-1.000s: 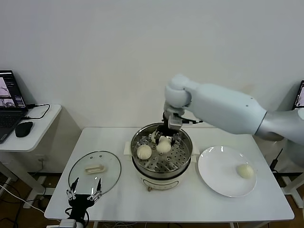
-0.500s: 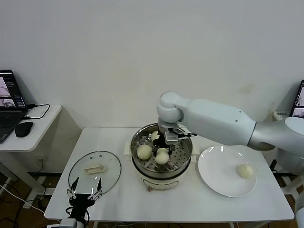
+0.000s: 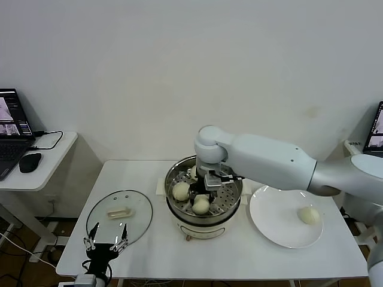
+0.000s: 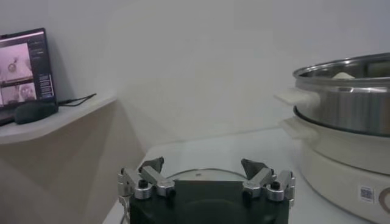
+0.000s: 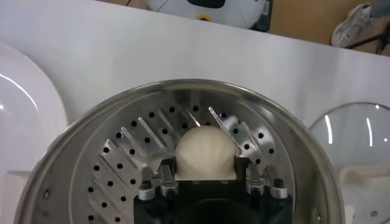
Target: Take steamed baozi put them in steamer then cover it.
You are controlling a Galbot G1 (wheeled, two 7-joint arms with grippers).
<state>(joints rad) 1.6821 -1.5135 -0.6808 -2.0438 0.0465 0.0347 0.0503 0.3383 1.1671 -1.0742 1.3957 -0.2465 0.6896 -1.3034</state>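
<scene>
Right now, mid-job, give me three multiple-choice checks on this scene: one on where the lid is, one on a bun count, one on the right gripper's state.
1. Where is the glass lid?
A. on the steamer
B. flat on the table, on the robot's left of the steamer
C. on the white plate

2. How many baozi lie on the white plate?
A. none
B. one
C. three

3. What is the right gripper doing?
A. holding a baozi inside the steamer
B. hanging empty over the plate
C. gripping the lid handle

Answers:
1. B, the lid lies beside the left gripper.
2. B, a single baozi lies there.
3. A, the right wrist view shows the held baozi between its fingers.
</scene>
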